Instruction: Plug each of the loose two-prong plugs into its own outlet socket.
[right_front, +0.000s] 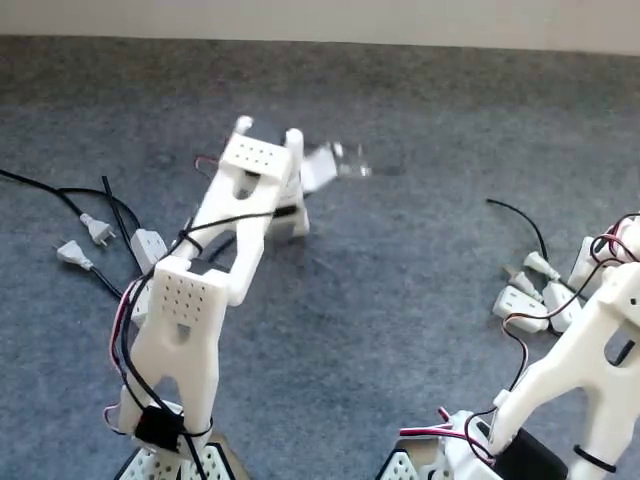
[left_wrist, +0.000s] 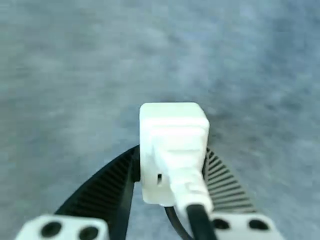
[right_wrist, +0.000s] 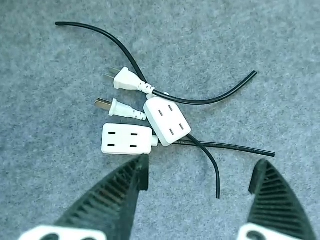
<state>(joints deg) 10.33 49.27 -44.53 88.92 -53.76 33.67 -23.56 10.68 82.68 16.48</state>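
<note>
Left gripper (left_wrist: 172, 150) clamped on white boxy socket block (left_wrist: 172, 125), black cord out its back, far-centre above grey carpet (right_front: 420, 330). Right gripper (right_wrist: 200, 165) wide open over two white plugs (right_wrist: 125, 79) and two two-slot outlets (right_wrist: 126, 139), right side.

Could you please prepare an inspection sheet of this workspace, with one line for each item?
Surface: grey carpet.
Job's things: two loose plugs and two white sockets lie together below the right gripper; two further plugs and another socket lie near the left arm.
Clutter: nothing seen.
Grippers: left gripper shut on a white block with a cord; right gripper open, holding nothing.
Cables: black cords cross among the right group.
Surroundings: a pale strip beyond the carpet.
</note>
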